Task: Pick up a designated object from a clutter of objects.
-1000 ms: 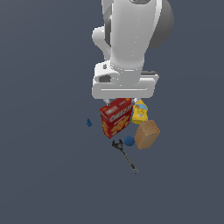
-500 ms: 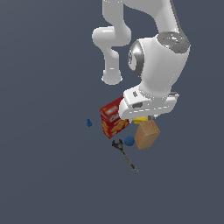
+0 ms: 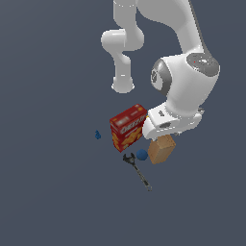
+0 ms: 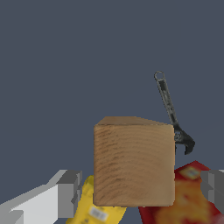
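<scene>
tan box (image 4: pixel 133 164) upright, long axis vertical; between open pincer (image 4: pixel 142 192) fingers

The tan box (image 4: pixel 133 164) looks like wood or wood-printed card: fine wavy grain lines cross its matt face, and its edges are slightly rounded. The red cracker box (image 3: pixel 128 127) reads as printed paperboard, smooth with a faint sheen. The yellow container (image 4: pixel 97 205) has a smooth, plastic-like skin and a pale paper-like label. The black wrench (image 4: pixel 171 113) looks like dark metal, mottled and dull, with lighter worn patches along the handle. The small blue ball (image 3: pixel 141 154) is smooth and matt. The gripper's fingers (image 4: pixel 70 194) are flat, matt grey; the arm (image 3: pixel 185 89) shell is glossy white plastic. The floor (image 3: pixel 48 192) is a uniform matt slate-grey.
</scene>
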